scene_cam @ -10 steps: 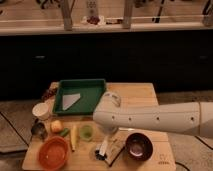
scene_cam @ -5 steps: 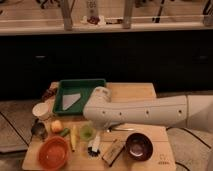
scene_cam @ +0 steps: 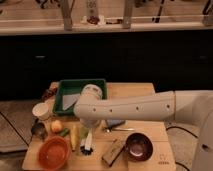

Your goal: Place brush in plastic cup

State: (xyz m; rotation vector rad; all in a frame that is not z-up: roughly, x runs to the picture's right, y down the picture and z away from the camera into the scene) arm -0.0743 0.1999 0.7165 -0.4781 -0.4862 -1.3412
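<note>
Camera view: a wooden table (scene_cam: 137,92) stands before a dark counter front. A thick white robot arm (scene_cam: 135,107) reaches in from the right edge and crosses the table toward its left half, bending downward at a rounded joint.

The gripper (scene_cam: 89,140) hangs below that joint, pointing down, just right of the orange bowl (scene_cam: 52,153). Its fingers are closed, but whether they grip anything cannot be told.

The brush (scene_cam: 88,145) stands nearly upright right at the gripper, just right of the orange bowl, its white handle above and its dark bristle head low near the table surface. The plastic cup (scene_cam: 84,132) shows only as a pale green patch behind the brush, up and to the right of the orange bowl, mostly hidden by the arm. The brush is in front of the cup, not inside it.

A yellow, banana-like item (scene_cam: 74,137) lies just right of the orange bowl, between it and the brush. An orange fruit (scene_cam: 56,126) sits just above the bowl, with a dark metal cup (scene_cam: 39,130) to its left and a white cup (scene_cam: 41,110) farther up. A green tray (scene_cam: 75,90) with a pale sheet inside lies well above the bowl. A dark bowl (scene_cam: 138,147) sits well to the right of the orange bowl, with a brown block (scene_cam: 113,152) between them.
</note>
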